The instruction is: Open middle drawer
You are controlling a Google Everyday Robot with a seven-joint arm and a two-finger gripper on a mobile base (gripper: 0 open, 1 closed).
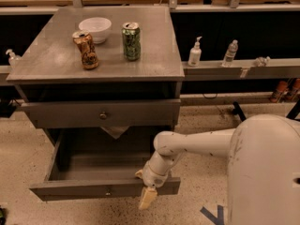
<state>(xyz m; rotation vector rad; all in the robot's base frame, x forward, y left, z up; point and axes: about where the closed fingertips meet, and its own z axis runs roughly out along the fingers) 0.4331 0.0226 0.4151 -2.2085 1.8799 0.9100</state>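
Middle drawer point(79, 190): stands well out, low in the view, beneath the upper drawer point(61, 115). Shows a bare grey floor and side walls. Carries one small round knob point(108, 191) on the flat front panel.

Gripper point(147, 198): hangs at the right part of that front panel, to the right of the knob. Points downward, with its cream tip overlapping the panel's lower edge. Partly open; no telling whether in contact with the panel. Extends from a white arm point(197, 142) that reaches leftward from the large white robot body point(265, 172) at lower right.

Upper drawer: sits directly above and much further in, with its own round knob point(103, 116) at mid-front. Has a pale triangular scrap point(115, 131) hanging below its lower edge.

Surface point(47, 64): grey and flat. Bears a white bowl point(95, 28) towards the back, a brown-gold can point(86, 49) just in front of the bowl and a green can point(131, 41) upright to the right, apart from the other can.

Ledge point(262, 69) to the right: holds a white pump bottle point(194, 53) and, near it, a clear bottle point(229, 54).

Below everything: speckled floor point(23, 153).
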